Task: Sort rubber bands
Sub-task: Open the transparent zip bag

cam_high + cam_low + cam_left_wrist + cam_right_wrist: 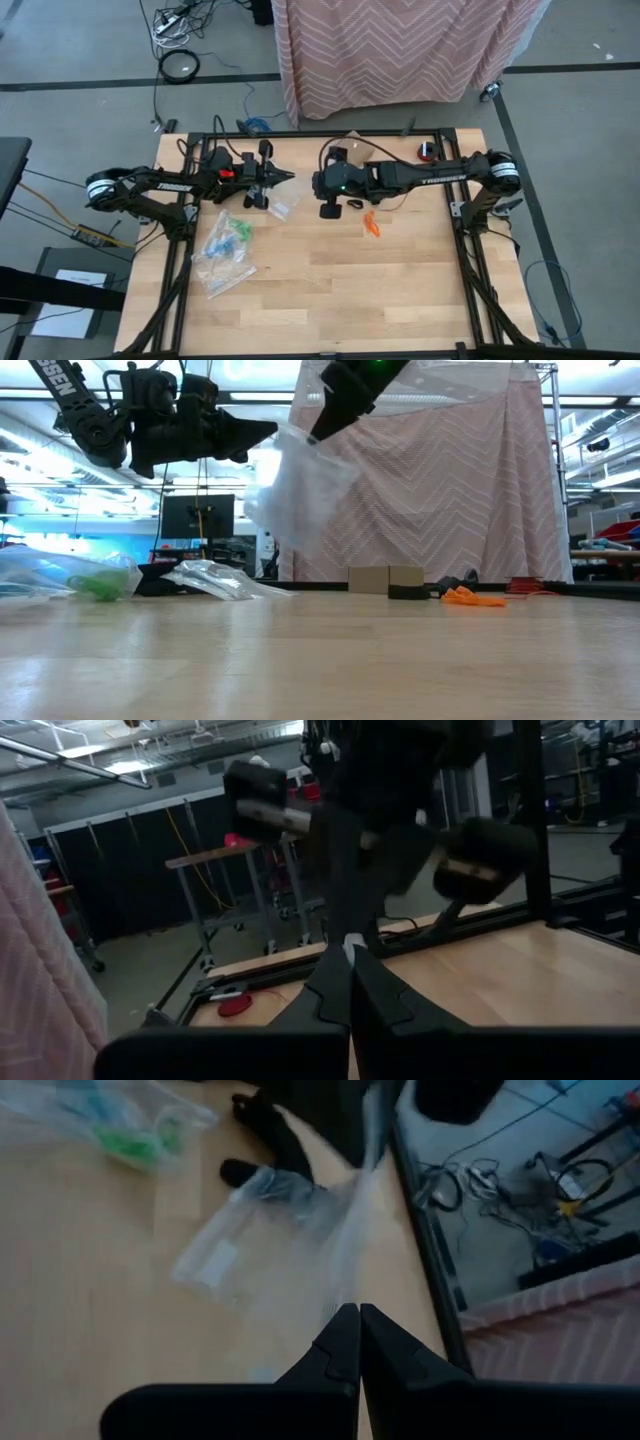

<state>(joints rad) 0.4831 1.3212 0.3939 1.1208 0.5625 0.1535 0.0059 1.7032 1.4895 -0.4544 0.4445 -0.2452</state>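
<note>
The left gripper [357, 1312] is closed on a clear bag [300, 490] held above the table [400, 290]. The right gripper is closed, seemingly empty, facing it. Orange bands [371, 225] lie beneath the right arm; green and blue bands [232, 236] lie inside bags [222, 262] at left.

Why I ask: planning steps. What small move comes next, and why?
Probably open the right gripper to take the free edge of the clear bag: the left gripper holds the bag hanging above the table, and the right sits shut beside it.
</note>
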